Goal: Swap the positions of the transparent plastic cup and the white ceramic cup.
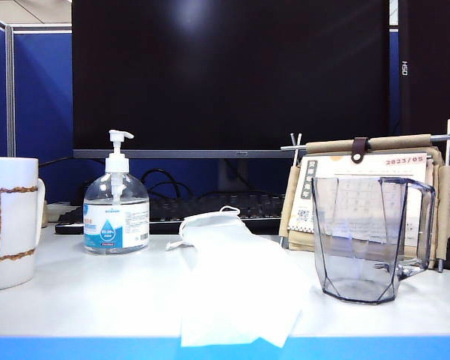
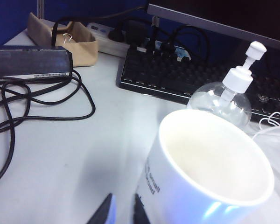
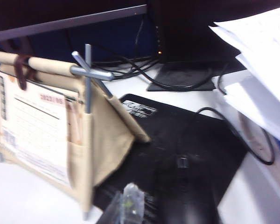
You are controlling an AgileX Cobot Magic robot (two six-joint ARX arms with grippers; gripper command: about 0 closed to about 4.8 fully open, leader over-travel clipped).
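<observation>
Writing and labels. The white ceramic cup [image 1: 10, 223] stands at the far left of the surface [image 1: 97, 300] in the exterior view, cut off by the frame edge; it carries a brown rope-like rectangle outline. In the left wrist view small dark lettering runs down its side, too small and too oblique to read. The pump bottle [image 1: 116, 201], just right of the cup, bears a blue-and-white label with a droplet mark — its text is not legible. The desk calendar [image 1: 364, 196] in its beige fabric stand shows "2023/05" at the upper right corner; a code square sits at its lower left. The black monitor [image 1: 232, 75] at the right edge carries a vertical mark that cannot be read with certainty.

Task items. The transparent plastic cup [image 1: 371, 238] stands at the right of the surface, directly in front of the calendar, handle toward the right. A white face mask [image 1: 229, 274] lies between the bottle and this cup.

Hidden or unclear. Neither arm appears in the exterior view. The left gripper [image 2: 123, 212] shows only two dark finger tips at the frame edge, just beside the white cup, with a narrow gap and nothing visibly held. The right gripper [image 3: 126, 205] — blurred, mostly cut off — is closed and empty.
</observation>
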